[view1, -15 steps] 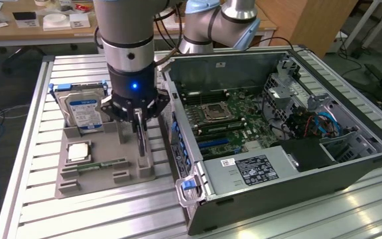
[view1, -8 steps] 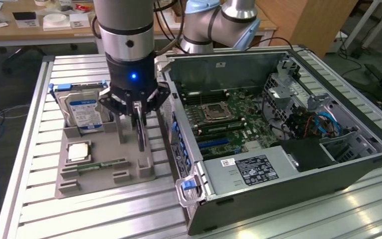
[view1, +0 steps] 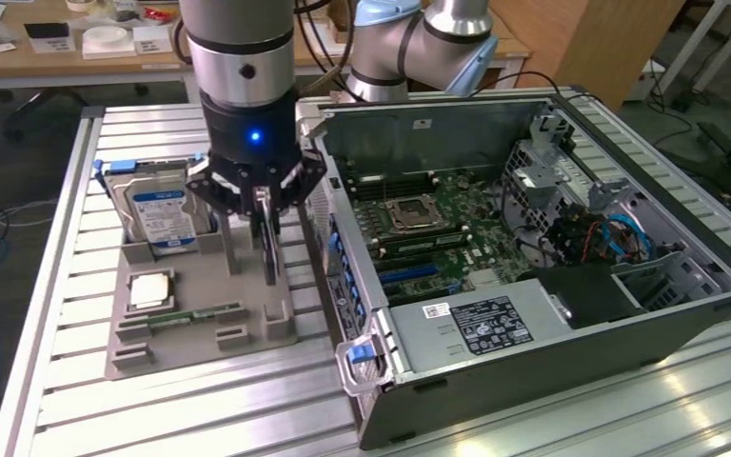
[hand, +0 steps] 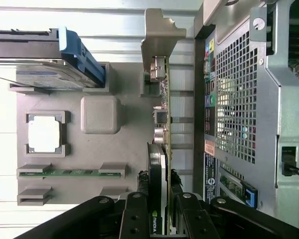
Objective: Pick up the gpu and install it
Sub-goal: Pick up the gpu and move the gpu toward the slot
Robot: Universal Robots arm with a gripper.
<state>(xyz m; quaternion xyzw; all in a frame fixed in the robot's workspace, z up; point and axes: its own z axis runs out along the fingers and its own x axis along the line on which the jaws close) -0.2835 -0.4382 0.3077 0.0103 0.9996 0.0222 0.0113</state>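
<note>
Your hand (view1: 262, 195) is closed partway on the graphics card (view1: 267, 243), gripping its upper edge. The card hangs on edge directly below the hand, above the side of the grey tray (view1: 201, 314) nearest the open computer case (view1: 531, 324).

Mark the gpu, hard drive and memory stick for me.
gpu (hand: 157, 169): wrist view, black edge of the card.
hard drive (view1: 163, 217): exterior view, blue-white label.
memory stick (view1: 195, 314): exterior view, middle of the green strip.
</note>
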